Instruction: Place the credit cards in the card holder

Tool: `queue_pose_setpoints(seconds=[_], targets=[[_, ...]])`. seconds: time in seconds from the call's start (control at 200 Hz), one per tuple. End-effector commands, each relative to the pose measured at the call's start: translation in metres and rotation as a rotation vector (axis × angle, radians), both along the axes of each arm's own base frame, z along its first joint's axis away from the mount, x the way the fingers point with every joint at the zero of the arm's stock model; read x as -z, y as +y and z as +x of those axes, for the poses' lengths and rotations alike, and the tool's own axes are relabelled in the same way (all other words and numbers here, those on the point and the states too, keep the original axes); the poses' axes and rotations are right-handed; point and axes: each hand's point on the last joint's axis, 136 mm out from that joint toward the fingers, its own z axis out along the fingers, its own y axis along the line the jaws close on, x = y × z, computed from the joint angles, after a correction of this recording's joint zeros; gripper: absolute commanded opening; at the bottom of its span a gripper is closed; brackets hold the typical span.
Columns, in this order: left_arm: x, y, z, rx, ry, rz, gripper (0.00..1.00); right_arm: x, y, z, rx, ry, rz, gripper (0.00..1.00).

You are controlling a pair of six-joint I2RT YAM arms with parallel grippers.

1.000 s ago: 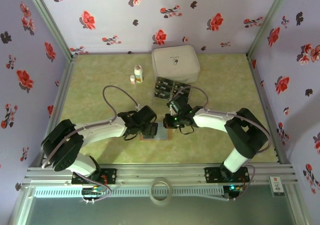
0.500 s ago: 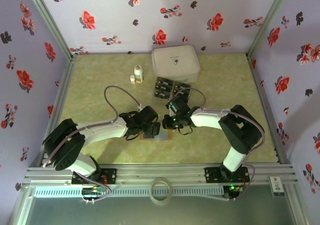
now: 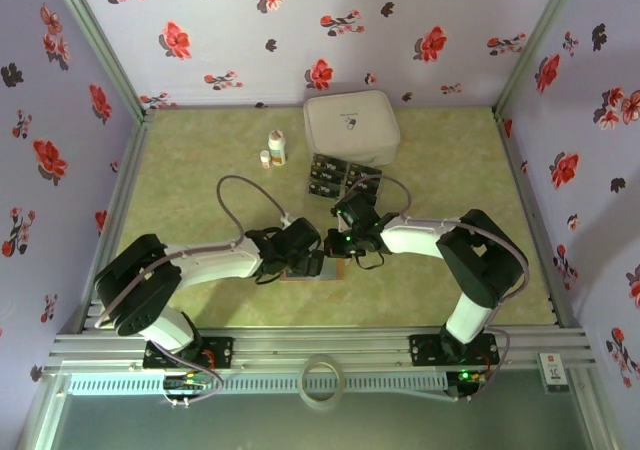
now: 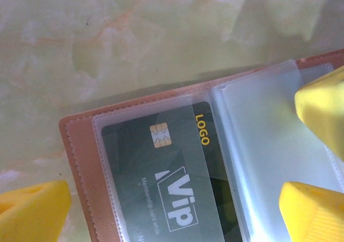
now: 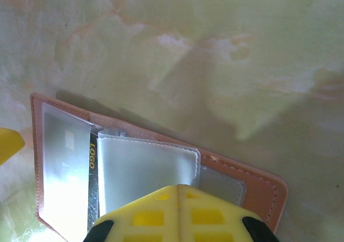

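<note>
The left tool stands with its yellow fingers spread wide apart, straddling the open card holder that lies flat on the counter right beneath it, gripping nothing. Between those fingers a dark VIP card sits inside the near clear sleeve of the holder. Just to the right, the right tool has its fingers pressed together, tip down over the middle sleeve leaf; I can't see anything pinched in it. From above, the remaining credit cards lie in a cluster just beyond the right tool. I'd judge one card is seated and the job is in its early stretch; next, a tool should lift clear, reach to that cluster, pick a single card and bring it to a free sleeve.
</note>
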Motion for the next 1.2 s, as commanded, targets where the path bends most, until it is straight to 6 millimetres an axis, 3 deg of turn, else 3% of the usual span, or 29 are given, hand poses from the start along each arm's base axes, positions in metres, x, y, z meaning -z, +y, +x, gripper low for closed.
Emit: queue_pose_setpoints(seconds=[0.0, 0.21, 0.54, 1.195], targets=[[0.011, 0.004, -0.004, 0.027, -0.004, 0.042, 1.00, 0.003, 0.006, -0.001, -0.001, 0.018, 0.010, 0.00], [0.022, 0.014, -0.008, 0.010, 0.002, 0.081, 1.00, -0.005, 0.007, -0.001, -0.002, 0.010, 0.021, 0.00], [0.024, 0.018, -0.011, -0.002, 0.003, 0.073, 0.99, -0.040, -0.009, 0.011, 0.062, -0.070, 0.033, 0.29], [0.026, 0.017, -0.010, -0.005, -0.001, 0.064, 1.00, -0.007, 0.000, -0.004, 0.062, 0.031, 0.068, 0.30]])
